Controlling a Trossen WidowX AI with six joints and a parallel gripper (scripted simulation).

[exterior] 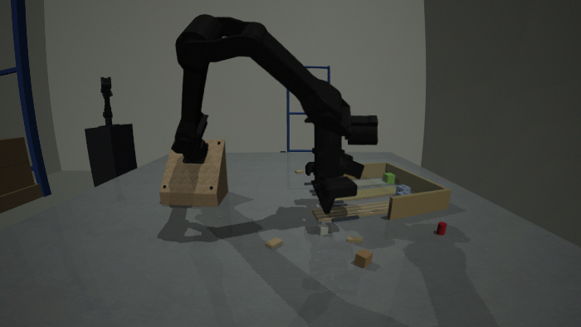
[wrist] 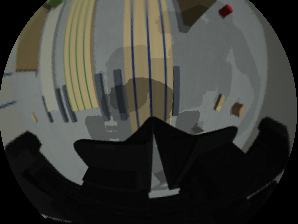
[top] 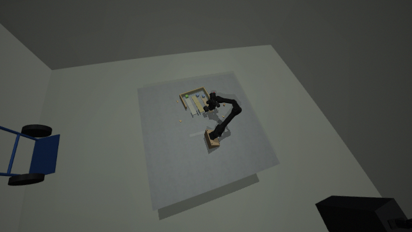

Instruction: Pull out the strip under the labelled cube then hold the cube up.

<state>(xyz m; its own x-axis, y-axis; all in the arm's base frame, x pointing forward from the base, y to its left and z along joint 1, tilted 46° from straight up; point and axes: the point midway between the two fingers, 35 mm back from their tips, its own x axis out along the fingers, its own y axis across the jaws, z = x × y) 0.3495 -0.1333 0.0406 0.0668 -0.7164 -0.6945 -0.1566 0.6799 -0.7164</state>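
- Pincer (top: 206,109) (exterior: 328,211) (wrist: 152,120): pressed together, nothing pinched, over the near end of the blue-lined strip (exterior: 353,209) (wrist: 141,60).
- That strip runs lengthwise away from the pincer, into the frame (top: 192,90) (exterior: 419,204).
- Blue cubes (top: 200,95) (exterior: 402,190) at the far ends; which is labelled, I can't quite tell.

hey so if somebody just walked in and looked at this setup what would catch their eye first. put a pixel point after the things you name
Most likely the big black arm (top: 235,109) (exterior: 278,54), arching from its slanted wooden base (top: 216,143) (exterior: 191,197) down toward the striped strips by the tray. After that, probably the small red cylinder (exterior: 441,228) (wrist: 226,10), lying outside the tray's low wooden walls (exterior: 420,205), and the bright green cube (top: 186,96) (exterior: 388,178) inside them.
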